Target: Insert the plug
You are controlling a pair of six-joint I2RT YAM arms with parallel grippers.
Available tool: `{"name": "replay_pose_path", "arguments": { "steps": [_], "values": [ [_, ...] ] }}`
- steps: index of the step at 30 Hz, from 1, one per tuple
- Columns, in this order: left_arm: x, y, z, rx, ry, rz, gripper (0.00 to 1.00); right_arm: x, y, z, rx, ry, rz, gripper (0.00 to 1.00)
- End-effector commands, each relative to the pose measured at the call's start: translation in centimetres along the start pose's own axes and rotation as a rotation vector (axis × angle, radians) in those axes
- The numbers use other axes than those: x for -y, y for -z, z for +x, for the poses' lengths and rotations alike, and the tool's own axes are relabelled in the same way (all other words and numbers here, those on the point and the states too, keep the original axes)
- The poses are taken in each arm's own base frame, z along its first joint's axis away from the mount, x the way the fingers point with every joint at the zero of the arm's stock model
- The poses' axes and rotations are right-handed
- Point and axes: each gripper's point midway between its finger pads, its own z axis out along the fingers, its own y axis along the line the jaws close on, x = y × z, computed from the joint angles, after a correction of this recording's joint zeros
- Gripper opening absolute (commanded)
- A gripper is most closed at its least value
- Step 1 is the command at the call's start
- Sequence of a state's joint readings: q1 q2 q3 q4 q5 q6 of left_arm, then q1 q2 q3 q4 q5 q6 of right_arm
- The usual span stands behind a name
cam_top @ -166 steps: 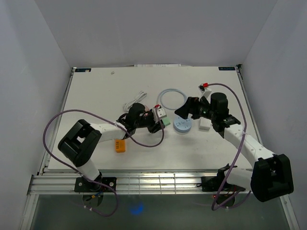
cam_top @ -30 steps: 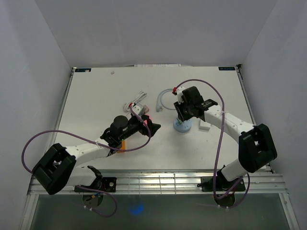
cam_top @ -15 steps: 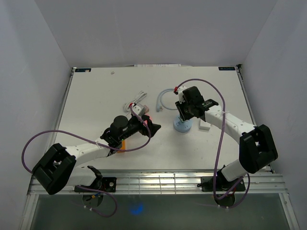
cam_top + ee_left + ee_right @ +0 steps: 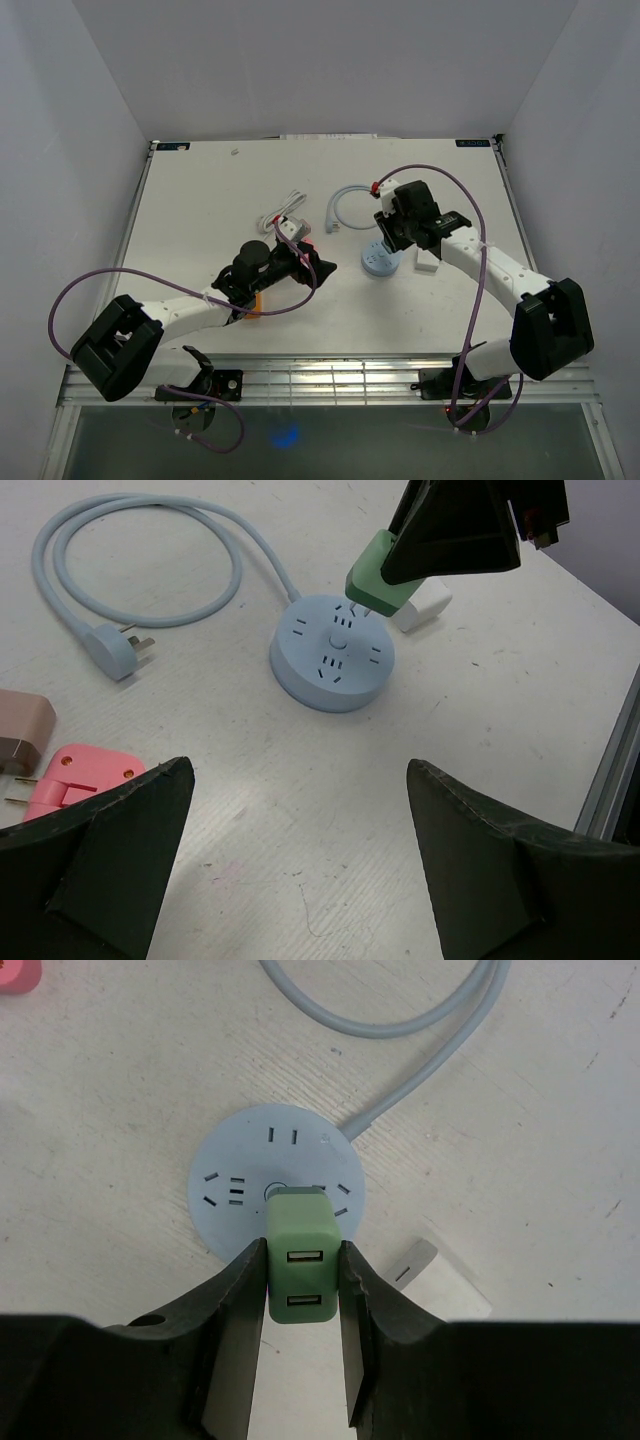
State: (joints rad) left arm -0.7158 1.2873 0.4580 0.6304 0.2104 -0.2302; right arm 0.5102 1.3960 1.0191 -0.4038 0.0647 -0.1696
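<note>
My right gripper [image 4: 300, 1256] is shut on a green plug [image 4: 302, 1228], a block with two USB ports facing the camera. It hangs tilted just over the far side of the round light-blue socket [image 4: 235, 1175]. In the left wrist view the green plug [image 4: 383, 576] has its prongs right at the socket [image 4: 330, 655] top; whether they touch I cannot tell. My left gripper [image 4: 298, 780] stands wide open over bare table, a short way left of the socket. From above, the right gripper [image 4: 393, 235] is over the socket [image 4: 379, 262] and the left gripper [image 4: 318, 266] lies to its left.
A white adapter [image 4: 428, 264] lies just right of the socket. The socket's blue cable [image 4: 150, 540] loops to its own plug [image 4: 117, 652]. A pink plug [image 4: 80, 778] and a brown one [image 4: 20, 730] lie by my left gripper. An orange block [image 4: 250, 303] and a white cable [image 4: 285, 210] lie further left.
My right gripper has come down and closed on the green plug. The left arm has risen and opened.
</note>
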Motion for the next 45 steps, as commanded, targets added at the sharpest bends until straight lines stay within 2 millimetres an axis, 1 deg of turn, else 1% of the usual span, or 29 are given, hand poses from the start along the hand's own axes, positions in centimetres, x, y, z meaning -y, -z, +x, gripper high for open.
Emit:
{"name": "replay_pose_path", "arguments": {
  "steps": [1, 4, 8, 14, 16, 18, 24, 26, 29, 38, 45],
  "values": [
    [0.8, -0.4, -1.7, 0.031, -0.001, 0.031, 0.98, 1.3, 0.7, -1.0, 0.017, 0.012, 0.024, 0.08],
    [0.8, -0.4, -1.7, 0.029, -0.001, 0.031, 0.98, 1.7, 0.7, -0.7, 0.01, 0.001, 0.03, 0.08],
    [0.9, -0.4, -1.5, 0.024, -0.006, 0.038, 0.98, 1.4, 0.5, -0.4, 0.006, -0.002, 0.005, 0.08],
    [0.8, -0.4, -1.6, 0.025, -0.011, 0.036, 0.98, 1.1, -0.1, -0.6, -0.002, 0.01, -0.022, 0.08],
    [0.7, -0.4, -1.5, 0.019, -0.011, 0.033, 0.98, 0.6, -0.3, -0.6, -0.001, 0.011, -0.057, 0.08],
    [0.7, -0.4, -1.4, 0.017, -0.01, 0.032, 0.98, 0.5, -0.7, -0.4, -0.012, 0.014, -0.058, 0.08],
    [0.8, -0.5, -1.4, 0.015, -0.01, 0.034, 0.98, 0.8, -1.5, 0.0, -0.03, 0.012, -0.042, 0.08],
    [0.8, -0.5, -1.5, 0.014, -0.01, 0.035, 0.98, 1.5, -1.6, 0.1, -0.036, 0.01, -0.006, 0.08],
    [0.9, -0.5, -1.5, 0.015, -0.01, 0.037, 0.98, 1.9, -1.8, 0.1, -0.038, 0.01, 0.017, 0.08],
    [0.9, -0.4, -1.6, 0.017, -0.012, 0.039, 0.98, 1.9, -1.7, -0.4, -0.015, 0.009, 0.021, 0.08],
    [0.8, -0.4, -1.5, 0.014, -0.013, 0.038, 0.98, 1.7, -2.1, -0.7, -0.01, 0.007, 0.006, 0.08]
  ]
}}
